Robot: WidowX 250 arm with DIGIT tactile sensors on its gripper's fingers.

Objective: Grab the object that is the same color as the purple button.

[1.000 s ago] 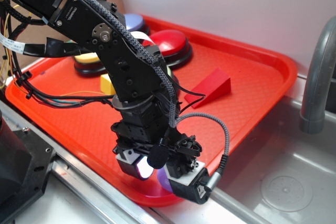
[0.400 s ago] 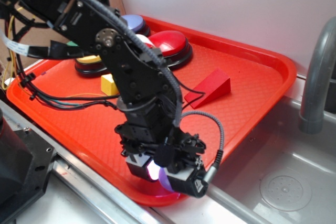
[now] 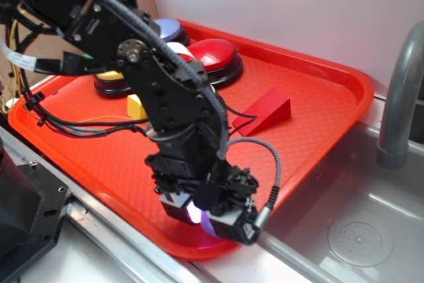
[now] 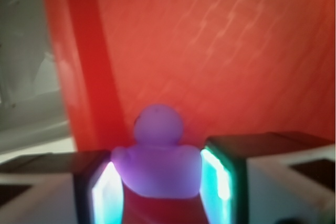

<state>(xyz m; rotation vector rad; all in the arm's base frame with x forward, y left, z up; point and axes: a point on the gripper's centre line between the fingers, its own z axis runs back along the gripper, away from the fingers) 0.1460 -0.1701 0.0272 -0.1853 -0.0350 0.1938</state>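
The small glossy purple rounded piece [image 4: 157, 156] sits right at the near edge of the ridged red plastic tray [image 3: 318, 97], just inside its raised rim, and in the wrist view it's wedged between the two glowing pads [image 4: 105, 195] of the black robot gripper [image 3: 207, 215], so the gripper's clamped on it, both pads touching its sides. Further back on the tray there's the red plastic wedge [image 3: 264, 111] lying off to the side, a bit of a yellow block [image 3: 136, 105] peeking out behind the arm. At the far corner sits the cluster of big domed push buttons, with the pale blue-violet one [image 3: 169, 29] next to the red one [image 3: 215, 53], all well apart from the gripper.
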